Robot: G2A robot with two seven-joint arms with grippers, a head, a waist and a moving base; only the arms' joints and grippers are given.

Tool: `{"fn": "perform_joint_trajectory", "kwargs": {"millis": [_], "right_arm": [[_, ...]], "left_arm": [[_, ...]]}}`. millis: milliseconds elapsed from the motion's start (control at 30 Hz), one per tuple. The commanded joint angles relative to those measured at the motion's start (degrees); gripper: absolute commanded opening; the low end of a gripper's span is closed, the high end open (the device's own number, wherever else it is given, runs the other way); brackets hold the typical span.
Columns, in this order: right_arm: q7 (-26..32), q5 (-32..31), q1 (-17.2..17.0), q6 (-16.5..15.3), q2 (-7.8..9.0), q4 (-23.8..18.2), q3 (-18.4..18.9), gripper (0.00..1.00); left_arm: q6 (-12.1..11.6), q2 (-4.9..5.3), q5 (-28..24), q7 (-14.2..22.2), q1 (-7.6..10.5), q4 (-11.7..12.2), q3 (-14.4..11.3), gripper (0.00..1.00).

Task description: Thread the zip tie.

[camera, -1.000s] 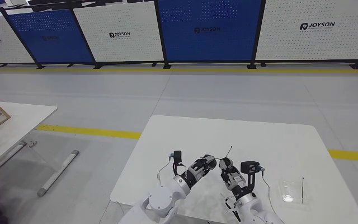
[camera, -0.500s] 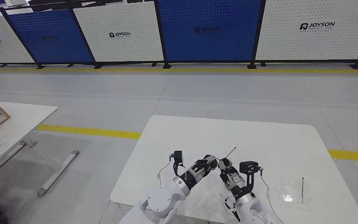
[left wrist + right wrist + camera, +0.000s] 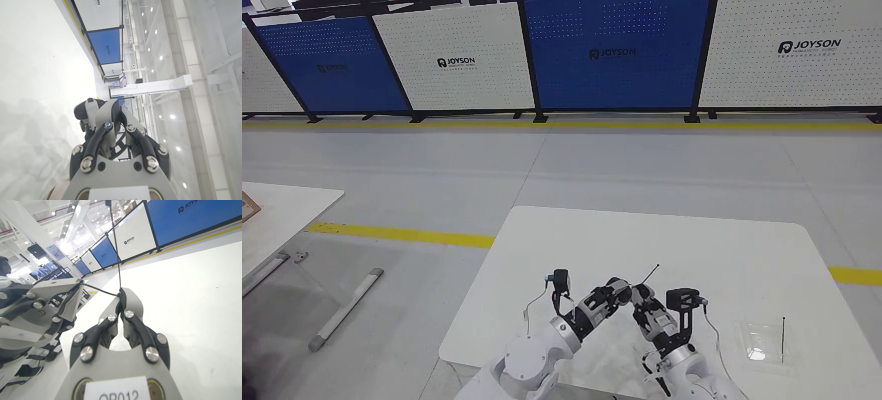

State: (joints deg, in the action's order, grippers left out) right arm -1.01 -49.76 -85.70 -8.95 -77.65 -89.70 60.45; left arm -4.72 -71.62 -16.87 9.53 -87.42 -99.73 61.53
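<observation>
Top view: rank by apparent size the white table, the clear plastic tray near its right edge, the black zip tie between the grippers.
1. white table, far the largest.
2. clear plastic tray.
3. black zip tie: a thin line, shorter than the tray though raised nearer the camera.

Thin black zip tie (image 3: 117, 256), sharply bent, long end sticking up

Zip tie (image 3: 119, 281): was thin black plastic, smooth, with a faint sheen.
Right tool (image 3: 121, 292): had pale grey matt plastic finger shells, black rough-textured pads, glossy black links and bright polished metal pins.
Left tool (image 3: 119, 108): had the same matt grey shells, a finely dotted black pad and shiny metal rivets.
Worktop (image 3: 189, 298): was white and smooth, matt with a soft sheen.
Sheet (image 3: 762, 343): looked like clear, glossy plastic.
</observation>
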Motion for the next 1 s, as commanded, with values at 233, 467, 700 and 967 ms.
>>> {"fn": "perform_joint_trajectory", "kwargs": {"millis": [233, 467, 700, 967], "right_arm": [[0.0, 0.3, -0.1, -3.5, 0.14, 0.1, -0.2, 0.0], [-2.0, 2.8, -0.4, -3.3, 0.09, 0.3, 0.9, 0.0], [-0.8, 2.7, -0.2, -3.7, 0.16, 0.6, 0.9, 0.0], [-0.8, 2.6, -0.3, -3.9, 0.21, 0.5, 1.0, 0.0]], "left_arm": [[-1.8, 0.1, 0.0, 0.4, -0.52, -0.6, 0.1, 0.0], [-2.8, 0.21, -0.4, 0.0, -1.3, -1.3, 0.7, 0.0], [-3.8, 0.34, 0.1, 0.5, -1.98, -2.2, 0.7, 0.0], [-4.0, 0.36, -0.2, 0.2, -2.04, -2.3, 0.8, 0.0]]}}
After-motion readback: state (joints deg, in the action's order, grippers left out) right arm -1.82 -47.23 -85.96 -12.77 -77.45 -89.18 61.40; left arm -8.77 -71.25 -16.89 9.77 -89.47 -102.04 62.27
